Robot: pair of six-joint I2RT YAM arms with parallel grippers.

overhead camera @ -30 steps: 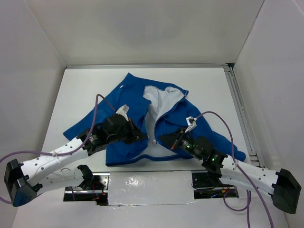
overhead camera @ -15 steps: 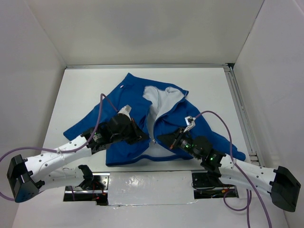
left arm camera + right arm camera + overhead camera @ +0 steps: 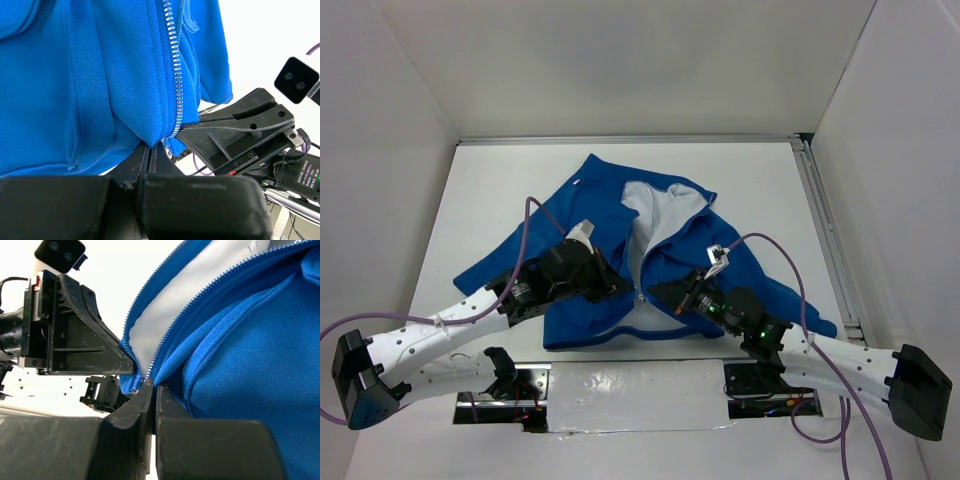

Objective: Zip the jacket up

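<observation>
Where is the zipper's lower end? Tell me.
Top view: the zipper's lower end sits at the near hem of the jacket, between the left gripper and right gripper.

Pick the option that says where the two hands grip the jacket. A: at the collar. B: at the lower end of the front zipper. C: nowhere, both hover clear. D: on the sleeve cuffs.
B: the left hand and the right hand are each shut on the jacket at the bottom of the zipper.
</observation>
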